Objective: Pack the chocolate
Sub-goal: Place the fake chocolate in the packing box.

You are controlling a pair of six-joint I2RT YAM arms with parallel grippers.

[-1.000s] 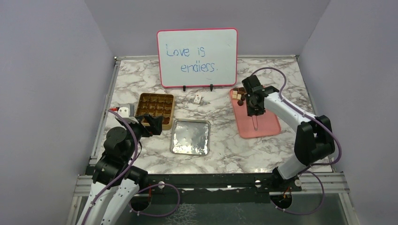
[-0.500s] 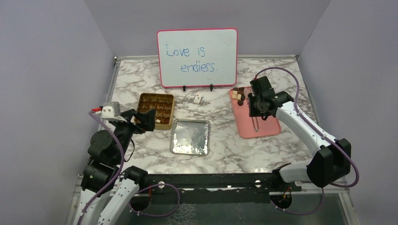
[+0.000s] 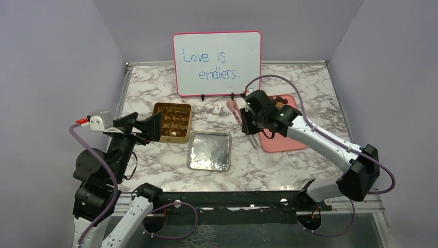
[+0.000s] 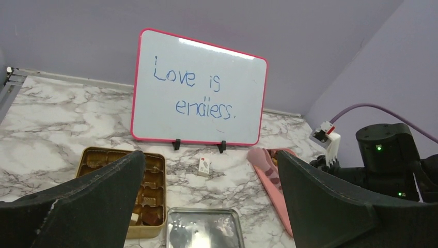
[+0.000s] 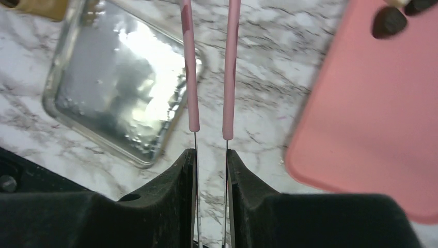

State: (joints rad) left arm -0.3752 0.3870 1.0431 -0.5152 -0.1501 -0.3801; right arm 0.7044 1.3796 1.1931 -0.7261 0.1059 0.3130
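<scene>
R fingers (image 5: 186, 170) clamping pink tongs (image 5: 190, 77), L fingers (image 4: 330, 206) gaping empty; tongs risking twisting in grip, fumbling chocolate (image 5: 388, 21) near gold tin (image 3: 175, 139).

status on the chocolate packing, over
Left gripper open, empty. Right gripper shut on tongs. Chocolate on tray, some in box. Silver lid lies between them.

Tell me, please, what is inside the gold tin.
A grid of compartments in the gold tin, some holding brown chocolate, one a cream piece. The left gripper hides its near-left part.
</scene>
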